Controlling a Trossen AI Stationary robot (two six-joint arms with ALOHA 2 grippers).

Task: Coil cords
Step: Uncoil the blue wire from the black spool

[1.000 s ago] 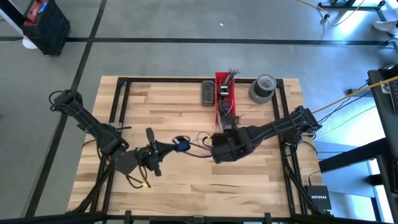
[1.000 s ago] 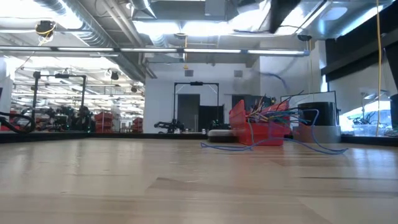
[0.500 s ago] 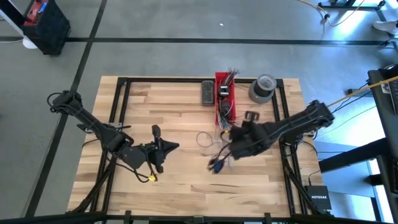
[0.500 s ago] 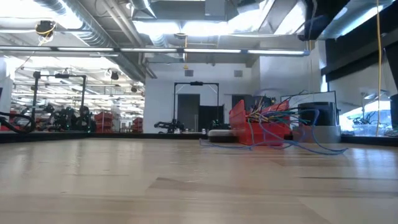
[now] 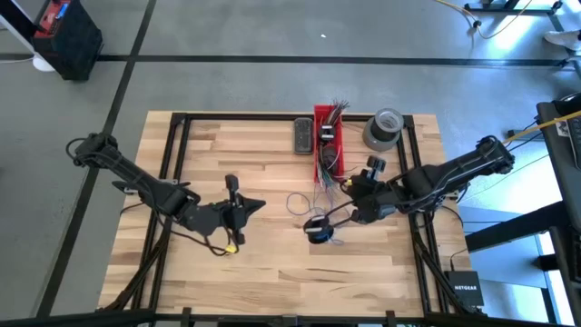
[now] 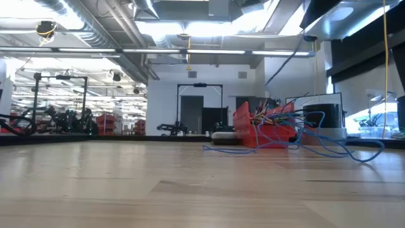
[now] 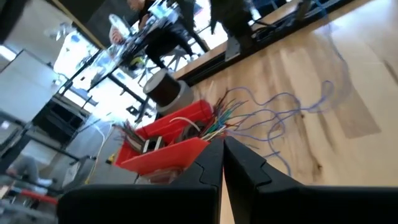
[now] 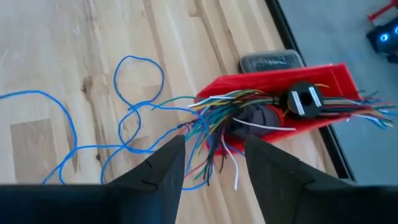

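Observation:
Thin blue cords [image 5: 300, 202] lie in loose loops on the wooden table, beside the red bin; they also show in the right wrist view [image 8: 137, 81], the left wrist view [image 7: 298, 109] and the low view [image 6: 323, 149]. A small dark and blue round thing hangs from my right hand by dark strands just nearer, right of the table's middle. My right gripper [image 8: 214, 144] hovers open above the loops, nothing between its fingers; in the high view it [image 5: 349, 193] is right of the round thing. My left gripper [image 7: 222, 152] is shut and empty at the table's left middle [image 5: 247, 207].
The red bin [image 5: 327, 136] with short multicoloured wire ends [image 8: 217, 115] stands at the far middle. A dark flat box [image 5: 302, 134] is on its left and a grey tape roll [image 5: 383, 127] on its right. Black frame rails [image 5: 172, 154] run along the table's sides.
My right gripper has gone toward the table's right edge and a little toward the far edge. The dark and blue round thing, which was between both grippers, has travelled right with it and still hangs from it by dark strands. More blue loops show at the right in the low view.

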